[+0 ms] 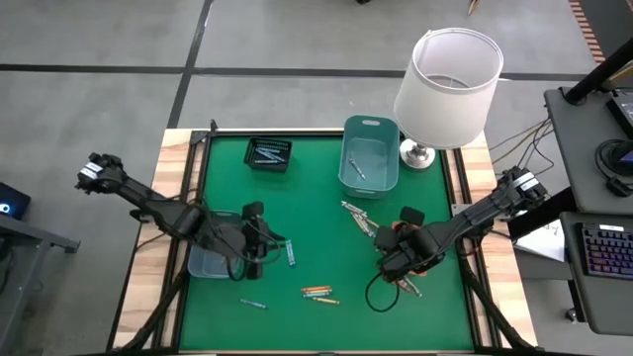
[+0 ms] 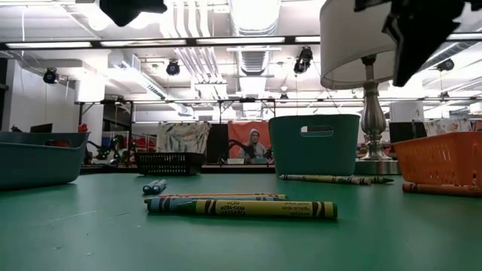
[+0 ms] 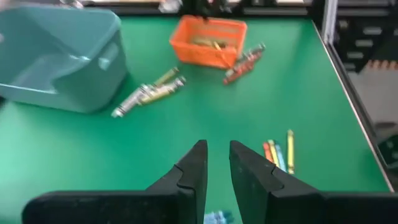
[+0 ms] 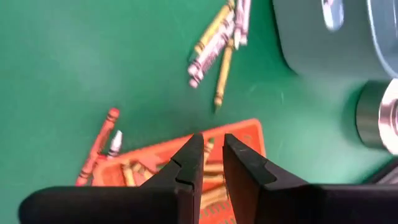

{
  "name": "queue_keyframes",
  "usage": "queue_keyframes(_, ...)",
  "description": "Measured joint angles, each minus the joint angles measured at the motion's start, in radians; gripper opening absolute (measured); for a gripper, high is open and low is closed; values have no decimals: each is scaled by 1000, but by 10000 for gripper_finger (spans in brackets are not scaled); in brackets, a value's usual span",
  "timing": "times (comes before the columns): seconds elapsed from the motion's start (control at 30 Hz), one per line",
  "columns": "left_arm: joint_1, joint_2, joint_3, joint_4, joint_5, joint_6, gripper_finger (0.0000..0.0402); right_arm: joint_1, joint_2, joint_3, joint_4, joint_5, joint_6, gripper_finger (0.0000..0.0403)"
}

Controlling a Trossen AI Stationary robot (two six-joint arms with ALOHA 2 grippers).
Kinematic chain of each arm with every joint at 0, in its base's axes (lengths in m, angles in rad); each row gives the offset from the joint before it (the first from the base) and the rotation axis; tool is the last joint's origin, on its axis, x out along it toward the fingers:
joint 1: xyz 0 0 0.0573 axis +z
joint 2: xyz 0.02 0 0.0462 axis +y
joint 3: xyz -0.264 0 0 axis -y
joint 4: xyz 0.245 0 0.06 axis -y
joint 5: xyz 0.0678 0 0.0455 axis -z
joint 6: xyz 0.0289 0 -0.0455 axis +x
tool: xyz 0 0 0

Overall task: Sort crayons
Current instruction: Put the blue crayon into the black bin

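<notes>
Crayons loose on mat, left claw narrowly parted, empty, right claw likewise (orange tray half hidden)

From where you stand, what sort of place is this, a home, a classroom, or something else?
Probably a lab or workshop in a big industrial hall. The low view shows exposed ceiling pipes and spotlights. Two robot arms work over a green table strewn with crayons, and a desk with a keyboard stands beside it.

Both arms are dark, jointed and slim, trailing black cables, each ending in two black wedge-shaped fingers.
</notes>
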Motion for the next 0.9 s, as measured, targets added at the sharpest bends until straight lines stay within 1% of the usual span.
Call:
queue_keyframes(0.13, -16, 66, 37, -76, 15, -36, 47, 0, 0, 31, 29, 42, -93, 45)
queue_keyframes(0.27, -36, 127, 102, -217, 31, -115, 47, 0, 0, 55, 66, 58, -196, 43)
queue_keyframes(0.33, -50, 161, 132, -293, 68, -144, 47, 0, 0, 66, 87, 65, -239, 43)
queue_keyframes(0.47, -92, 229, 173, -393, 161, -170, 47, 0, 0, 79, 119, 65, -310, 43)
queue_keyframes(0.63, -151, 329, 195, -443, 204, -245, 47, -3, 0, 79, 170, 65, -387, 43)
queue_keyframes(0.73, -183, 391, 214, -453, 271, -304, 48, -7, 0, 79, 192, 65, -408, 43)
queue_keyframes(0.83, -214, 457, 241, -479, 316, -373, 55, -9, 0, 79, 195, 65, -431, 43)
queue_keyframes(0.9, -236, 495, 266, -501, 318, -411, 64, -11, 0, 79, 205, 64, -443, 43)
